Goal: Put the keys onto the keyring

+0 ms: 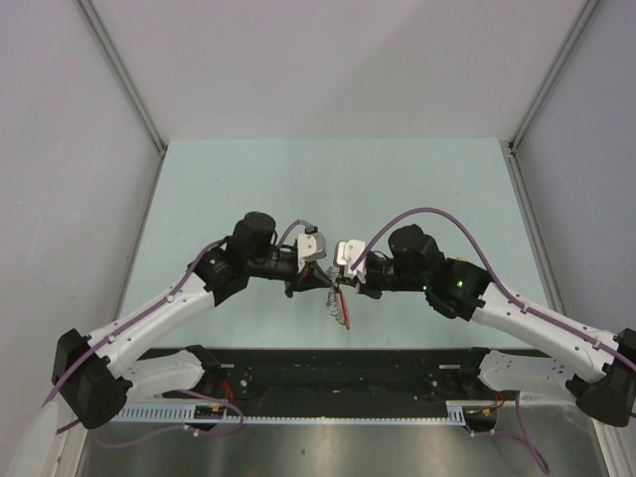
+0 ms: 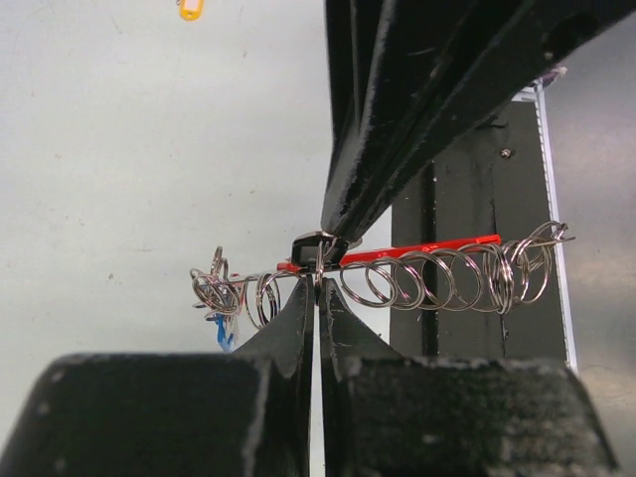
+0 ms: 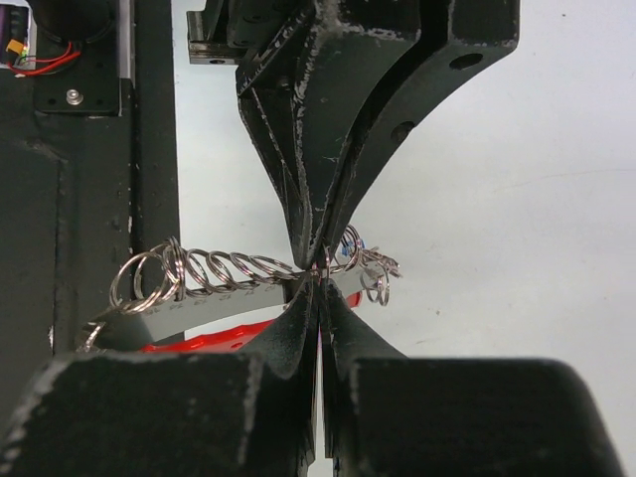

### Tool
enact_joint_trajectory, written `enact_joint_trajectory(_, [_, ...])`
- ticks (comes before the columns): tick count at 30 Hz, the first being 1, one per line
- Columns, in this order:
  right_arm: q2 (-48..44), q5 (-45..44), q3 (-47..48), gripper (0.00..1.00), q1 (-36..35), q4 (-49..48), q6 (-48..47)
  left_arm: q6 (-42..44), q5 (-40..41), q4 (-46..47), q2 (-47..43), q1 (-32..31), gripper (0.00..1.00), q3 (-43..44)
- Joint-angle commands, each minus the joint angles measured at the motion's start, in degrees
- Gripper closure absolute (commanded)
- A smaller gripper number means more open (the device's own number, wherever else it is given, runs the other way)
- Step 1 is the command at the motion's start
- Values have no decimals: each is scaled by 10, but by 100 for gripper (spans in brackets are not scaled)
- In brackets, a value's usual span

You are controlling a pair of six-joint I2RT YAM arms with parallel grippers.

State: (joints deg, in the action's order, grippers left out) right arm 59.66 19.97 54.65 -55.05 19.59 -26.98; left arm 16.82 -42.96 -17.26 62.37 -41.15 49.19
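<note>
The keyring is a chain of thin metal rings (image 2: 437,278) with a grey strap (image 3: 219,298) and a red end piece (image 2: 417,248). It is held in the air between both grippers. My left gripper (image 2: 318,285) is shut on one ring near the middle of the chain. My right gripper (image 3: 320,280) is shut on the same spot from the opposite side, tip to tip. A blue-headed key (image 2: 224,333) hangs at one end of the chain and also shows in the right wrist view (image 3: 353,241). A yellow-headed key (image 2: 191,8) lies apart on the table. In the top view the grippers meet at centre, left (image 1: 320,282), right (image 1: 340,282), with the red piece (image 1: 344,310) dangling below them.
The pale green table (image 1: 328,189) stretches behind the grippers, with walls on both sides. The black base rail (image 1: 338,368) runs along the near edge, in front of the hanging keyring.
</note>
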Motion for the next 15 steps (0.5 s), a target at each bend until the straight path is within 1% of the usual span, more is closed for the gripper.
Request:
enact_joint_trajectory(1, [-11,-27,27,100,-7,8,-7,-33,25,31,-10,-3,100,21])
enact_joint_trajectory(10, [-7,-41,17,100,-8,0,4,-88,29,121,-42,-1,100,-21])
enact_joint_trajectory(14, [-14,-53,-2,100,-4,-38,19,-106,30,166,-59,0,100,-44])
enact_joint_trajectory(15, [-17,-54,-12,100,-2,-46,23,-108,28,190,-68,0,100,-55])
